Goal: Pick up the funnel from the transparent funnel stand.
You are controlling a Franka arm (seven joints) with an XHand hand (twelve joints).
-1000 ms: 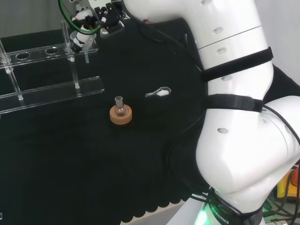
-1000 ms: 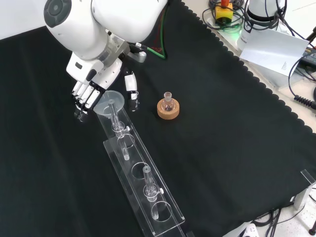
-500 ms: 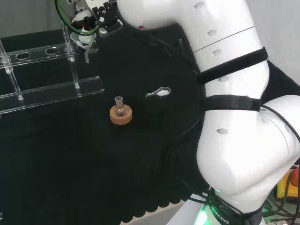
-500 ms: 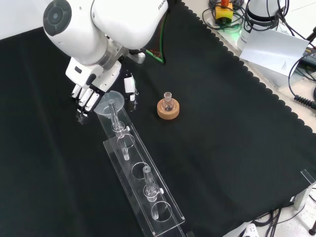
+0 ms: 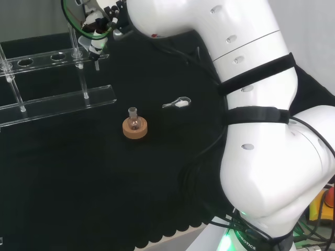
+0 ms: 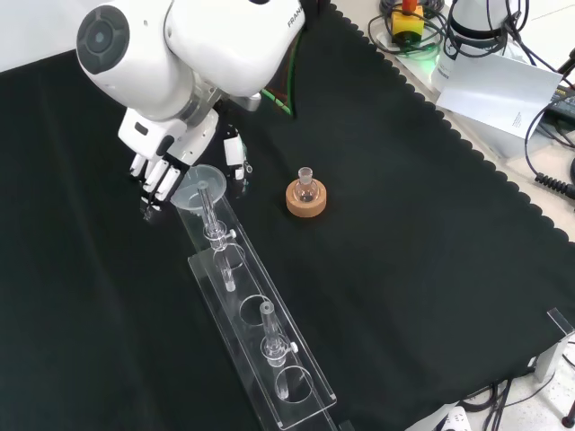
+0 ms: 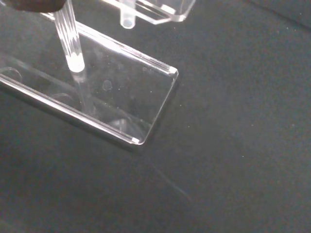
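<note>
The clear funnel stands in the end hole of the transparent funnel stand, its round bowl up and its stem down through the shelf. My hand hangs over that end of the stand. Its fingers are nearly straight to the left of the bowl in the front view, and the thumb is to the right of it, so the bowl lies between them with a gap on the thumb side. In the head view the hand is at the right end of the stand. The wrist view has the stand's base plate and a clear rod above it.
A small round flask on a cork ring stands to the right of the stand in the front view; in the head view the cork ring is nearer than the stand. A small clear and white piece lies on the cloth to its right.
The hand has hardly moved. The funnel stays in its hole in the stand.
</note>
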